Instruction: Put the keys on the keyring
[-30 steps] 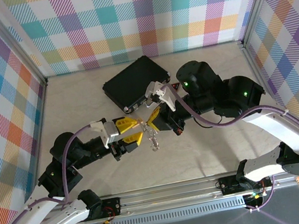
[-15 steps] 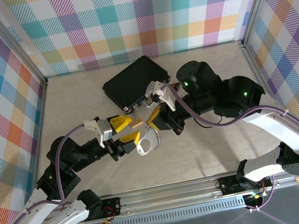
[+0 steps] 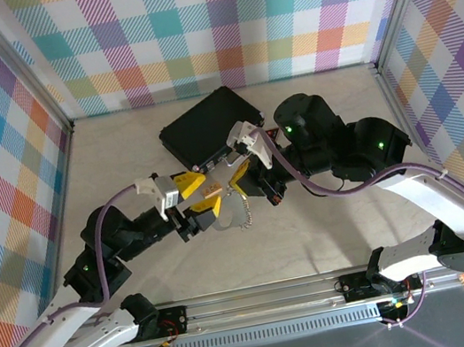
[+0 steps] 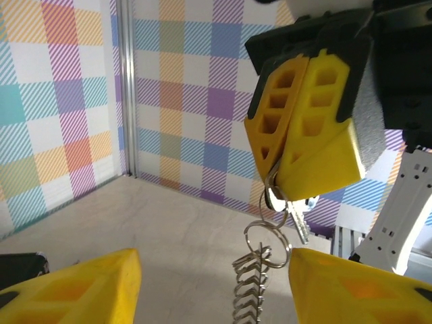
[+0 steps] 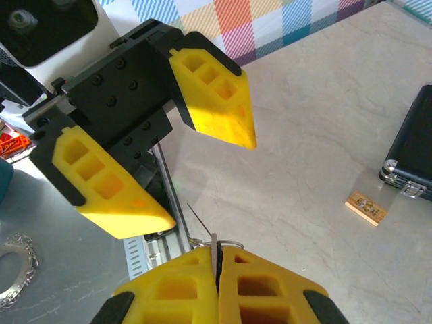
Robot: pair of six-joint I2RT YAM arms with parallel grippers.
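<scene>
Silver keys [image 4: 295,217] pinched in right jaws, clamped tight, high above surface [image 4: 169,229]. Keyring [image 4: 265,241] dangles beneath, between left jaws, which are spread wide and empty. Risks: thin pinch slips, bunch drops; swinging ring dodges left jaws' closure, or they catch fan, not loop.

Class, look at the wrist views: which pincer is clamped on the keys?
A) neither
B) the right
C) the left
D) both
B: the right pincer is shut with the keys dangling from its tips, while the left pincer stands wide open.
</scene>
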